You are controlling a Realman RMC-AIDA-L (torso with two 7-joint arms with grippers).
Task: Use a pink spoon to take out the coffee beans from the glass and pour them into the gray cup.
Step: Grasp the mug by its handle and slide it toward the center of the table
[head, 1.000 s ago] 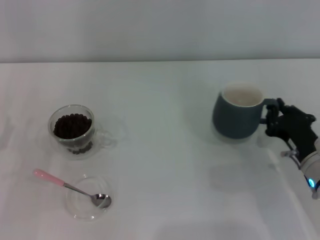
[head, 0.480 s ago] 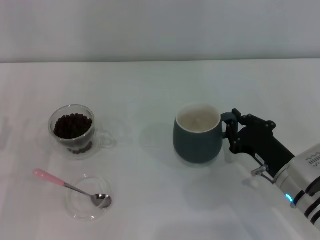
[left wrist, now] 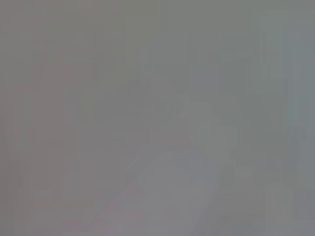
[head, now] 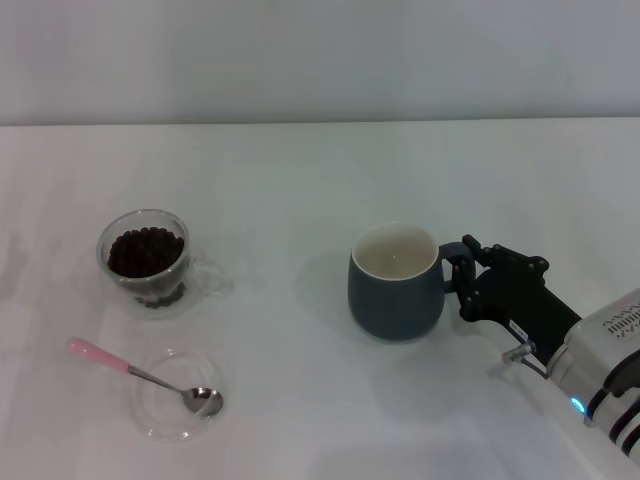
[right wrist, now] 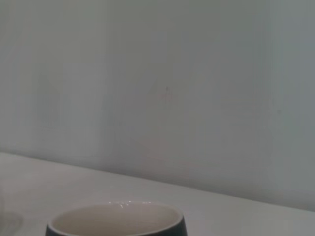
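Observation:
The gray cup (head: 395, 283) stands upright on the white table, right of centre, its cream inside empty. My right gripper (head: 463, 283) is shut on the cup's handle from the right. The cup's rim also shows in the right wrist view (right wrist: 116, 221). The glass (head: 144, 261) with the coffee beans (head: 145, 251) stands at the left. The pink spoon (head: 130, 373) lies nearer the front left, its metal bowl in a shallow clear dish (head: 178, 395), its pink handle pointing left. My left gripper is out of view.
The white table (head: 300, 180) runs back to a pale wall. The left wrist view shows only a blurred grey surface.
My right gripper has carried the gray cup from the far right toward the table's middle and a little nearer the front. The glass, spoon and dish have not moved.

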